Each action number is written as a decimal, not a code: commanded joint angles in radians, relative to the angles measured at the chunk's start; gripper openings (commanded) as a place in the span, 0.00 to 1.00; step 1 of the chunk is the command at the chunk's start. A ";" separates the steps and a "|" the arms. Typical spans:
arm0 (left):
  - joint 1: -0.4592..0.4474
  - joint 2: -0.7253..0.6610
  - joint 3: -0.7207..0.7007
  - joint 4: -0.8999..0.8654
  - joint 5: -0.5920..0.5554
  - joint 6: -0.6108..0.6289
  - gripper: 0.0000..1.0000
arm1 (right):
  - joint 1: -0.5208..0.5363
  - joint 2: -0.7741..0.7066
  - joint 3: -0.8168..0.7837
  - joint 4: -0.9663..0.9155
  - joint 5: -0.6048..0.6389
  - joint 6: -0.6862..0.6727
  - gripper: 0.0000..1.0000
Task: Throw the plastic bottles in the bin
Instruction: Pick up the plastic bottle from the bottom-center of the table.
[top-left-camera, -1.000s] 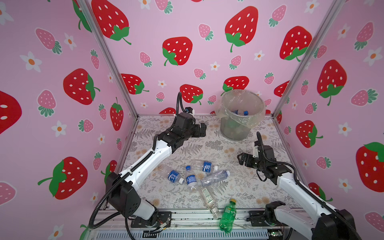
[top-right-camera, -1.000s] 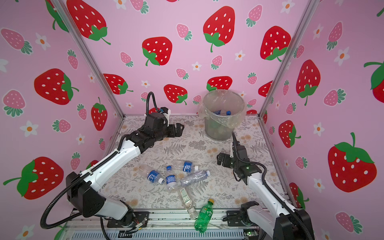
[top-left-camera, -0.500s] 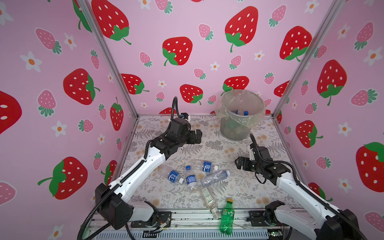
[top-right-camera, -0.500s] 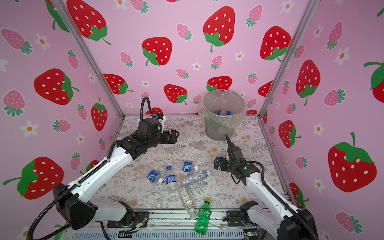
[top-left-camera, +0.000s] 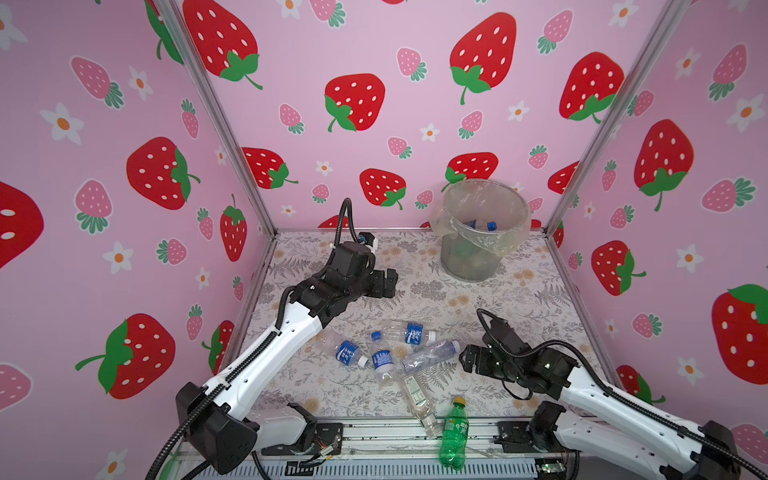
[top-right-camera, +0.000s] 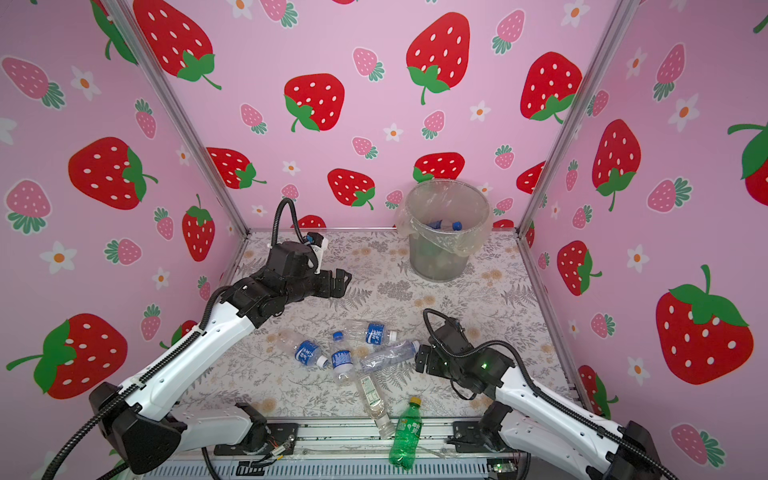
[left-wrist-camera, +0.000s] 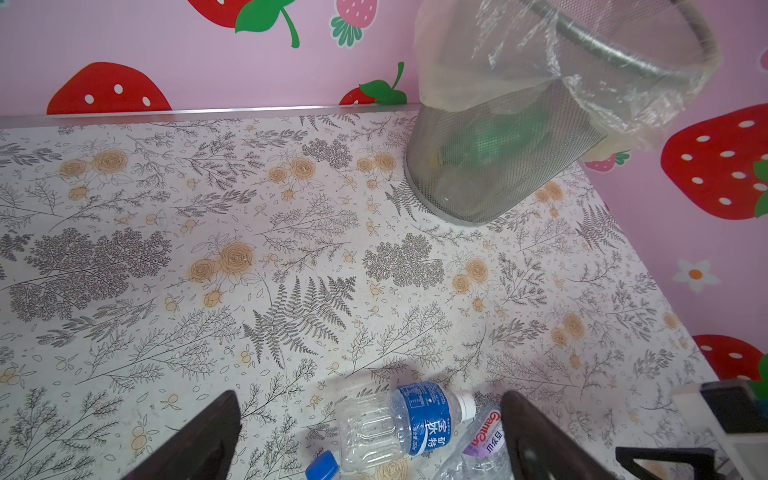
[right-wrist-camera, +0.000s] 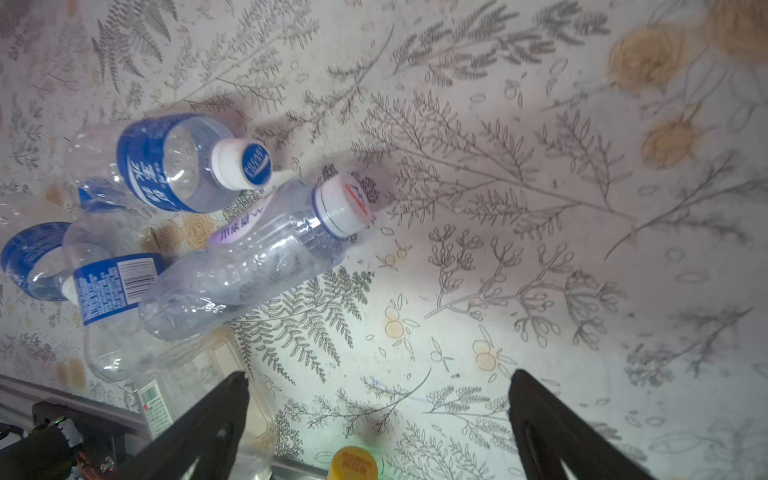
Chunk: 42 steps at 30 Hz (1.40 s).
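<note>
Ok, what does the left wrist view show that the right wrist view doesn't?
Left wrist only: the mesh bin with its clear liner, something green showing through the mesh, and the strawberry wall. Right wrist only: a yellow bottle cap, a slim clear bottle with a white label, and the front rail. Both: the white-capped blue-label bottle, the clear Ganten bottle beside it, and the floral table cover.

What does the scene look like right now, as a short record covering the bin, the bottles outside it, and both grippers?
bin: upright at the back of the table, clear liner over its rim
bin contents: blue-capped bottles visible inside
blue-labelled bottles: three, lying clustered mid-table
clear bottle: lying, white cap toward the right gripper
white-labelled bottle: lying near the front
green bottle: at the front edge, yellow cap
left gripper: open, empty
right gripper: open, empty
</note>
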 joint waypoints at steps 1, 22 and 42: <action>0.006 -0.019 -0.020 -0.024 -0.007 0.030 0.99 | 0.124 0.061 0.015 -0.064 0.093 0.232 0.99; 0.017 -0.042 -0.043 -0.027 0.013 0.021 0.99 | 0.461 0.170 -0.043 0.014 0.080 0.599 0.88; 0.017 -0.049 -0.048 -0.032 0.005 0.021 0.99 | 0.460 0.231 -0.072 0.103 0.077 0.598 0.66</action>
